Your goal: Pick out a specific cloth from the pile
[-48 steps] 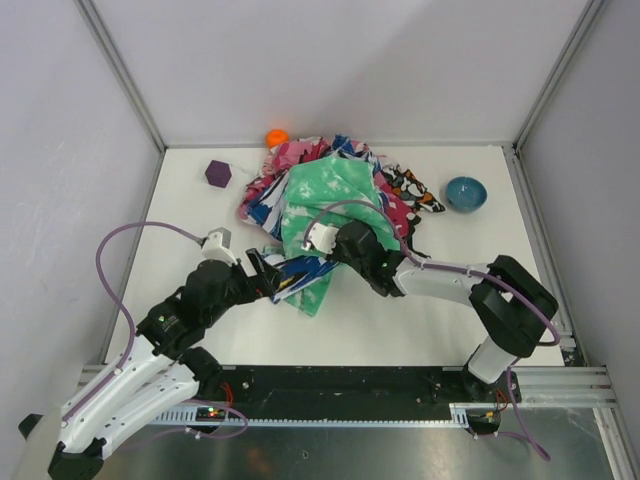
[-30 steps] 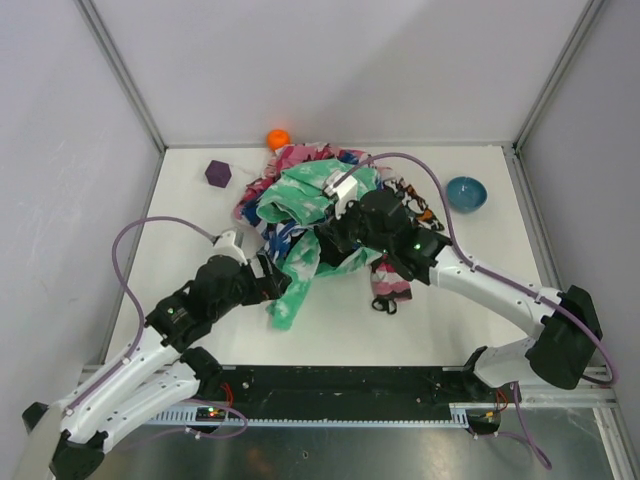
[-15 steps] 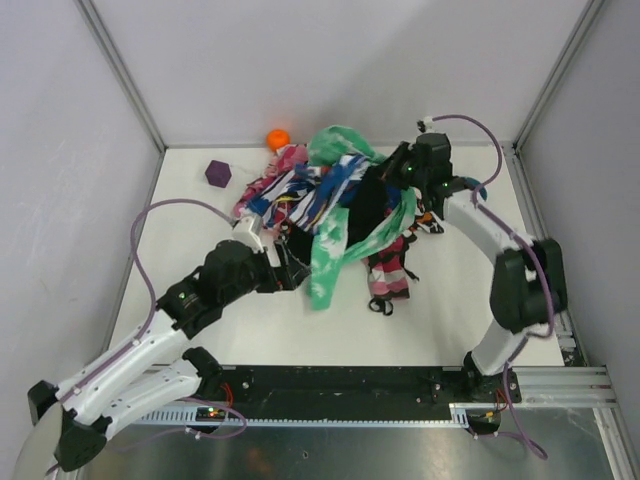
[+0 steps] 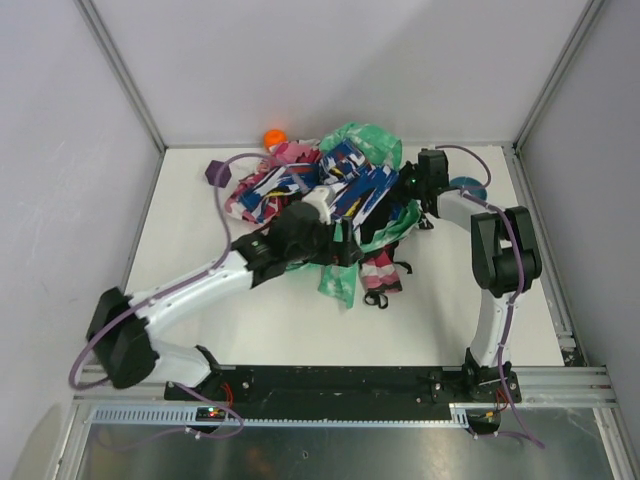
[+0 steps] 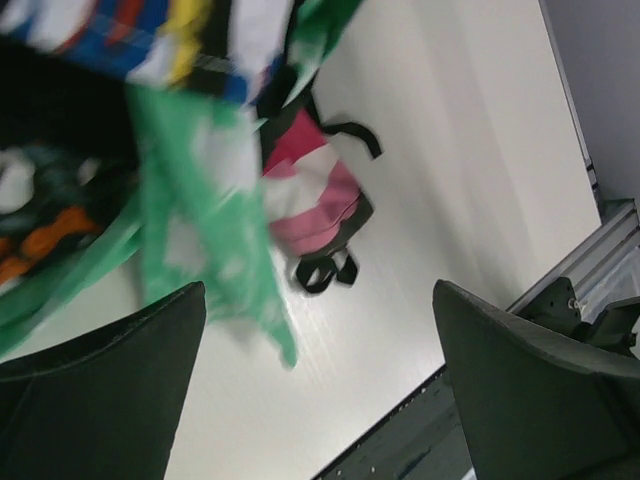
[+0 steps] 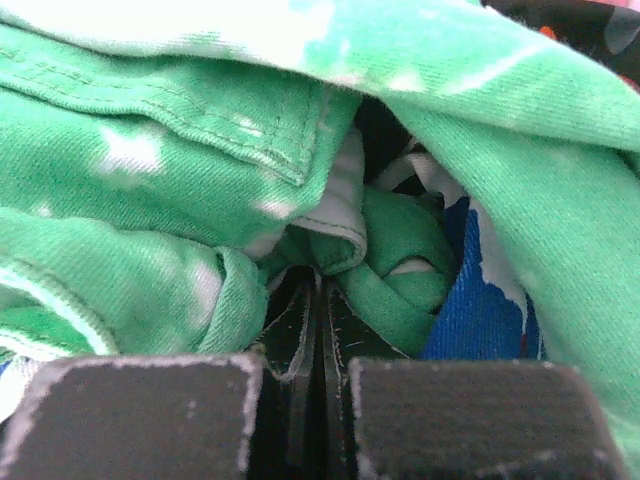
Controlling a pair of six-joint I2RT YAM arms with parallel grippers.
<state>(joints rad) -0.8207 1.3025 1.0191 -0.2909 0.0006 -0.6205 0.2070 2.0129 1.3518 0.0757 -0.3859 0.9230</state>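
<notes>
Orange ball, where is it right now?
In the top view, the orange ball sits far back by the back wall, just behind the left part of the pile, with the purple block nearer on its left.

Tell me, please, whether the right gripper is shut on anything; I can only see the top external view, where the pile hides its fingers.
Observer: The right wrist view shows the right gripper with its jaws together and the mint-green cloth bunched right at the tips. I cannot tell whether a fold is pinched.
Operator: Thank you. Is the left gripper holding anything?
Observer: No. The left wrist view shows the left gripper wide open and empty.
</notes>
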